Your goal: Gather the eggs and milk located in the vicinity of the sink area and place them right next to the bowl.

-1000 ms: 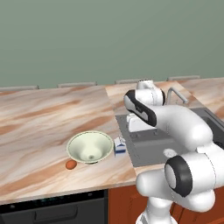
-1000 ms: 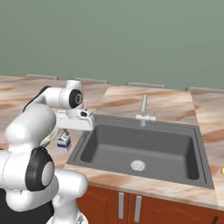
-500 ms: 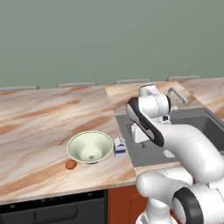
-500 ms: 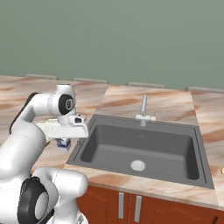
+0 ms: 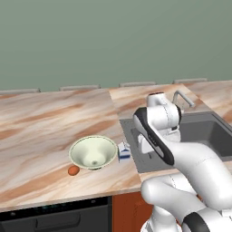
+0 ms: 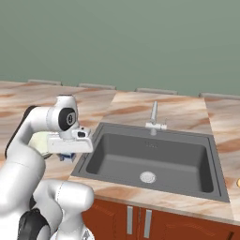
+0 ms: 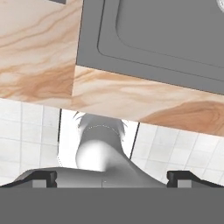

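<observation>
The pale cream-green bowl (image 5: 93,152) sits on the marble counter left of the sink (image 6: 154,157). An orange-brown egg (image 5: 73,170) lies just off the bowl's left front side. The milk (image 5: 123,152), a white carton with blue bands, stands upright against the bowl's right side; its bottom peeks out under my hand (image 6: 65,157). My gripper (image 7: 111,177) is open and empty, its fingertips (image 7: 43,177) set wide apart. It points down over the counter's front edge by the sink's near left corner, right of the milk (image 6: 70,149).
The faucet (image 6: 153,117) rises behind the basin, and the round drain (image 6: 147,176) lies in its floor. A small orange-yellow rounded shape (image 6: 238,182) is cut off at the counter's far right. Wooden cabinet doors (image 6: 136,225) and white floor tiles (image 7: 30,127) lie below.
My hand has sunk a little and drifted toward the counter's front edge while the arm folded lower. The jaws stayed open. Bowl, egg and milk have not moved.
</observation>
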### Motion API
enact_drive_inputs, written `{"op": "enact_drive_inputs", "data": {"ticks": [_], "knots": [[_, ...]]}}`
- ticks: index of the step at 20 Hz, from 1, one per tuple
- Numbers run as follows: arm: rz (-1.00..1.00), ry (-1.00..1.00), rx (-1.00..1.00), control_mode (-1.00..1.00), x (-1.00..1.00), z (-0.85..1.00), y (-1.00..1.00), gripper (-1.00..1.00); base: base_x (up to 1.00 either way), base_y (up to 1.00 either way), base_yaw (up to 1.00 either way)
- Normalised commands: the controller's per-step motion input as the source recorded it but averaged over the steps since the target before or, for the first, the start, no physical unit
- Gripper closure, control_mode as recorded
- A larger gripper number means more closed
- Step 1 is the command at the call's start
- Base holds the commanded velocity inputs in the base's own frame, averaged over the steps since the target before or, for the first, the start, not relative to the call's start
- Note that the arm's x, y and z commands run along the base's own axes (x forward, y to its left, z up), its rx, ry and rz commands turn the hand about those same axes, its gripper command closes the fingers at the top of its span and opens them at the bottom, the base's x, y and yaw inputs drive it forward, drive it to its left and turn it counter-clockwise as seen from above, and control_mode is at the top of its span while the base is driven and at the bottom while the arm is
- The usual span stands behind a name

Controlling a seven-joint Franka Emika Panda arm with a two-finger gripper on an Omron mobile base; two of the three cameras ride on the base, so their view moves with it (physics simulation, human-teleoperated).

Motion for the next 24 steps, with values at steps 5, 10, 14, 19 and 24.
{"op": "enact_drive_inputs", "data": {"ticks": [5, 10, 14, 19, 24], "knots": [[0.00, 0.00, 0.00, 1.00, 0.00, 0.00, -0.18, -1.00, 0.00, -0.14, 0.00], [0.00, 0.00, 0.00, 1.00, 0.00, 0.00, 0.00, -1.00, -0.01, -0.91, 0.00], [0.00, 0.00, 0.00, 1.00, 0.00, 0.00, 0.00, -1.00, -0.01, -0.96, 0.00], [0.00, 0.00, 0.00, 1.00, 0.00, 0.00, 0.00, -1.00, 0.00, -0.89, 0.00], [0.00, 0.00, 0.00, 1.00, 0.00, 0.00, 0.00, -1.00, 0.00, -0.76, 0.00]]}}
